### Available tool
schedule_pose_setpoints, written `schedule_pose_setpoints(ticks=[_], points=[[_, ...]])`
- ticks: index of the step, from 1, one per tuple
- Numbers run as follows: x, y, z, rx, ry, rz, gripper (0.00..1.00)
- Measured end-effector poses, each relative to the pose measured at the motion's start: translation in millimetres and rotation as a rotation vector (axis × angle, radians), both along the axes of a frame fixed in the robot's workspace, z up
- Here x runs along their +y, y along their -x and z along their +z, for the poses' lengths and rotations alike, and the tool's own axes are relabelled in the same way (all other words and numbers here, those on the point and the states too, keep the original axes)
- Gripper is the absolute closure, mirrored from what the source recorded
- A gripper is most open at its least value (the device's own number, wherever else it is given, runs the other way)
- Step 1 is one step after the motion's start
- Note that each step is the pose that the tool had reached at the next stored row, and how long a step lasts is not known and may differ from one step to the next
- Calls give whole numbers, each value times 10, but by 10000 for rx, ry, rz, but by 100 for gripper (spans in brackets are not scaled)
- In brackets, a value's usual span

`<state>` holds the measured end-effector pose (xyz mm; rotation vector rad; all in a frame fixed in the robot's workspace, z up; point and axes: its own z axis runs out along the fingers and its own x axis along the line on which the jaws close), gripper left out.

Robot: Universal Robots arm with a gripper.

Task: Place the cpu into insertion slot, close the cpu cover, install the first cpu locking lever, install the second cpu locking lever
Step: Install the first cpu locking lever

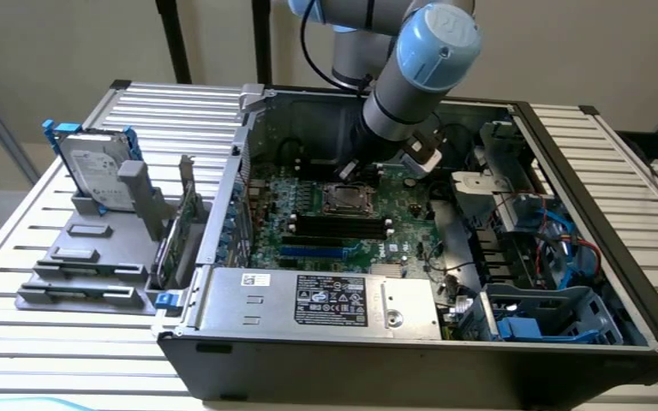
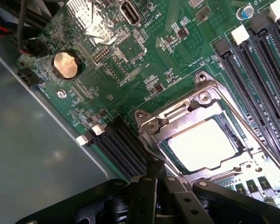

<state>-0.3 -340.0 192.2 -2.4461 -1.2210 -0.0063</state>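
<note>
The gripper [image 2: 151, 175], jaws drawn together on nothing visible, hangs at the edge of the insertion slot [image 2: 150, 125], where the cpu [image 2: 203, 145] lies seated, the cpu cover [image 2: 177, 122] lowered around its pale face, apparently to pin it

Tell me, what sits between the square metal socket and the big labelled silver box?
Long black memory slots and a blue slot lie between the insertion slot and the labelled silver box, as the exterior view shows.

cpu [image 2: 203, 144] framed by cpu cover [image 2: 173, 120], green board [image 2: 144, 88]
</note>
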Motion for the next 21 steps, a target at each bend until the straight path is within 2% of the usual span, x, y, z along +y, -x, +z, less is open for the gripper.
schedule_pose_setpoints(ticks=[13, 16, 21], points=[[0, -118, -12, 37, 0, -102, 89], [-4, -121, -17, 56, -28, -102, 89], [-8, -122, -35, 71, -116, -101, 89]])
